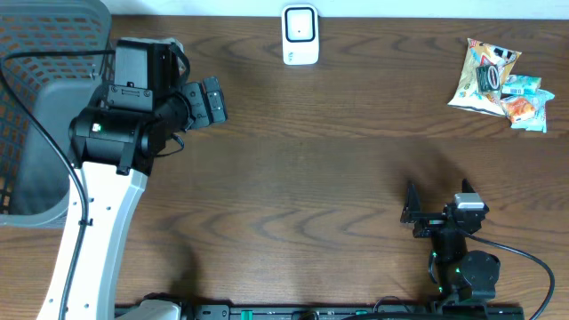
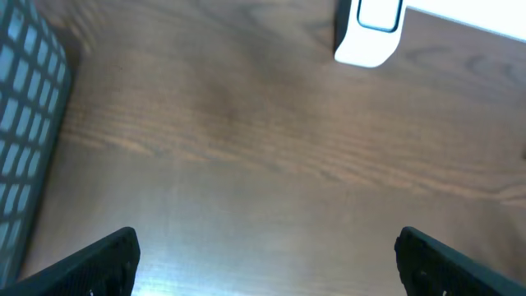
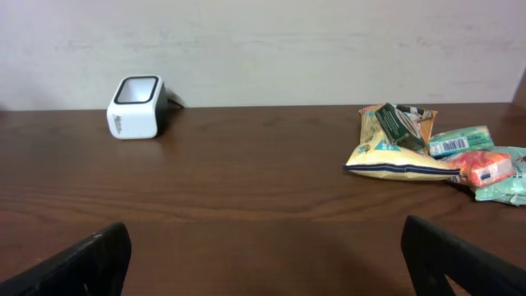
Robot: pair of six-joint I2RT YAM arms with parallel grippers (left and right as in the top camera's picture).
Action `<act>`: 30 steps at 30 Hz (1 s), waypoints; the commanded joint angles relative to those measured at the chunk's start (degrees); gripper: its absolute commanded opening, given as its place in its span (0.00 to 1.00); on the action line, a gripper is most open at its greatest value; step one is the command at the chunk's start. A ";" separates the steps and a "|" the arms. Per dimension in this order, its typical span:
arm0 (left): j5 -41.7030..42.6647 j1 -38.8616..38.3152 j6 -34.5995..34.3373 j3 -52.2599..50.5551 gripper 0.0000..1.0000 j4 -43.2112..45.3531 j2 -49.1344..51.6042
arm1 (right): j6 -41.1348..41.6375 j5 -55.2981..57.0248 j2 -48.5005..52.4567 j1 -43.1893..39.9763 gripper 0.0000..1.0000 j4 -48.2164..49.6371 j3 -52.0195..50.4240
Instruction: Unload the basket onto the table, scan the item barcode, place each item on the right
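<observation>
— Snack packets [image 1: 498,84] are lying in a heap at the far right of the surface [image 1: 338,178], well apart from both hands.
— And the white barcode scanner [image 1: 300,36]?
— It is sitting at the far edge, near the middle (dark-framed window showing).
— Hands?
— The left hand [image 1: 206,102] is hovering beside the grey basket [image 1: 44,107], gaping wide and gripping nothing. The right hand [image 1: 438,209] is gaping wide too, empty, near the front edge.

I see a mock shop checkout laid out on a dark wooden table [image 1: 311,178]. A white barcode scanner [image 1: 300,34] stands at its far edge, snack packets [image 1: 498,76] are piled at the far right corner, a grey basket [image 1: 53,36] sits at the left edge, and a bare pale wall [image 3: 288,49] runs behind.
</observation>
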 commanded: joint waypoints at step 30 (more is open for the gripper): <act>0.37 0.96 6.78 -55.47 0.98 30.38 -32.89 | -0.83 0.26 -0.52 0.13 0.99 -0.26 -0.09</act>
